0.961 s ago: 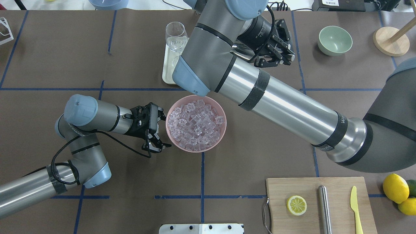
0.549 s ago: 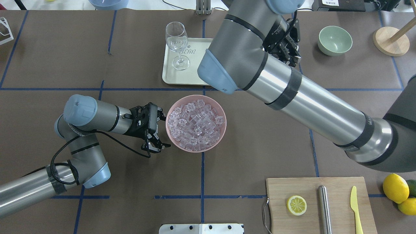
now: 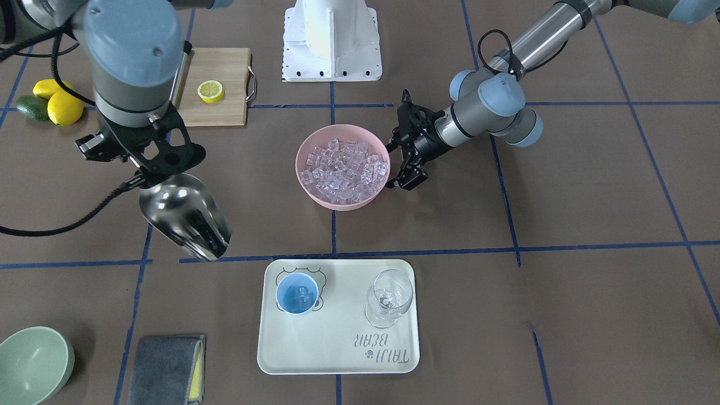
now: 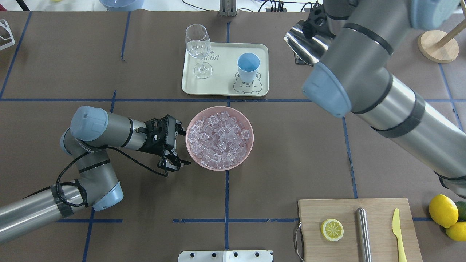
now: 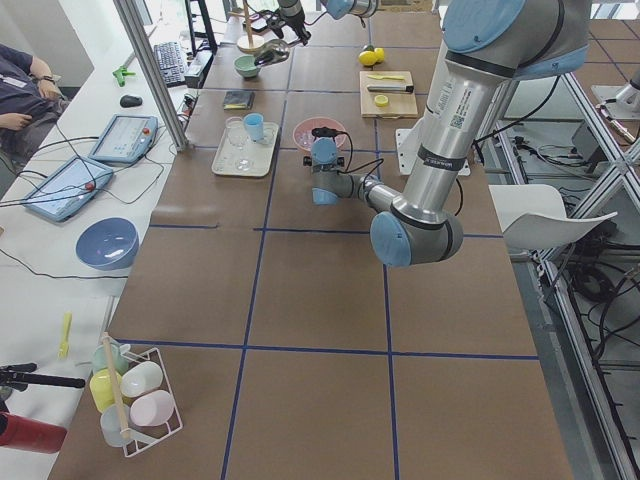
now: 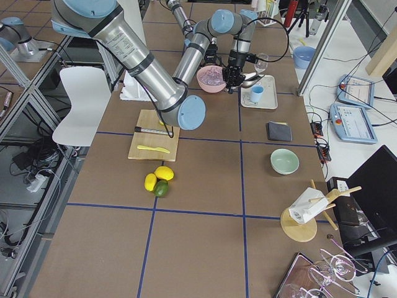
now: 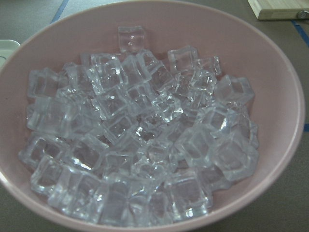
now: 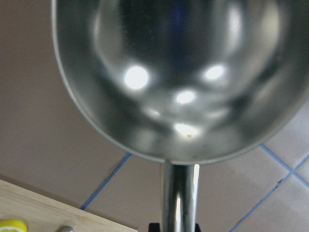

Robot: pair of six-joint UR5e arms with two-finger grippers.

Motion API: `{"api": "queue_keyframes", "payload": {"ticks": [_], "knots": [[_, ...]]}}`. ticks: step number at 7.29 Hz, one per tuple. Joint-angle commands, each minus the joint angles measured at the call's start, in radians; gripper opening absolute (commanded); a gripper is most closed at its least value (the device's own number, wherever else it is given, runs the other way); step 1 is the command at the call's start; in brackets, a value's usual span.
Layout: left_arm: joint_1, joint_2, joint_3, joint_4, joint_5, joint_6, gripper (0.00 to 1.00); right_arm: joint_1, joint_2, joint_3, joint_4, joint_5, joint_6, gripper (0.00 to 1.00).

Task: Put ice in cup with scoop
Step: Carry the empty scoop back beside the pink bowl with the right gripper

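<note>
The ice (image 4: 220,140) fills a pink bowl (image 4: 190,151) at the table's middle; it also shows in the left wrist view (image 7: 145,135). The light-blue cup (image 4: 248,67) stands on a cream tray (image 4: 225,87) and holds a few ice cubes (image 3: 300,295). My right gripper (image 3: 145,171) is shut on the thin handle (image 8: 179,198) of the steel scoop (image 3: 185,216). The scoop's trough (image 8: 169,72) is empty and hangs above the table, beside the tray. My left gripper (image 4: 179,146) is open, right by the bowl's left rim.
A wine glass (image 4: 198,47) stands on the tray next to the cup. A cutting board (image 4: 349,236) with a lemon slice, steel cylinder and yellow knife lies front right. Lemons (image 4: 442,211), a green bowl (image 3: 31,363), a grey cloth (image 3: 166,368) and a wooden stand (image 4: 437,45) lie around.
My right arm has swung from over the tray toward the right with the scoop, uncovering the cup. My left arm and the bowl have not moved.
</note>
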Motion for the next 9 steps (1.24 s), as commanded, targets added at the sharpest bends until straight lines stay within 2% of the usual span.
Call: {"api": "queue_keyframes", "payload": {"ticks": [1, 2, 5, 6, 9], "knots": [[0.0, -0.001, 0.0, 0.0, 0.0, 0.001, 0.99, 0.012, -0.155, 0.119, 0.059, 0.114, 0.227, 0.0], [0.0, -0.001, 0.0, 0.0, 0.0, 0.001, 0.99, 0.012, -0.196, 0.157, 0.059, 0.131, 0.314, 0.0], [0.0, -0.003, 0.0, 0.0, 0.0, 0.001, 0.99, 0.013, -0.347, 0.18, 0.114, 0.315, 0.439, 0.0], [0.0, -0.001, 0.0, 0.0, 0.0, 0.001, 0.99, 0.013, -0.412, 0.182, 0.133, 0.416, 0.446, 0.0], [0.0, -0.005, -0.001, 0.0, 0.002, 0.002, 0.99, 0.006, -0.584, 0.171, 0.388, 0.493, 0.593, 0.0]]}}
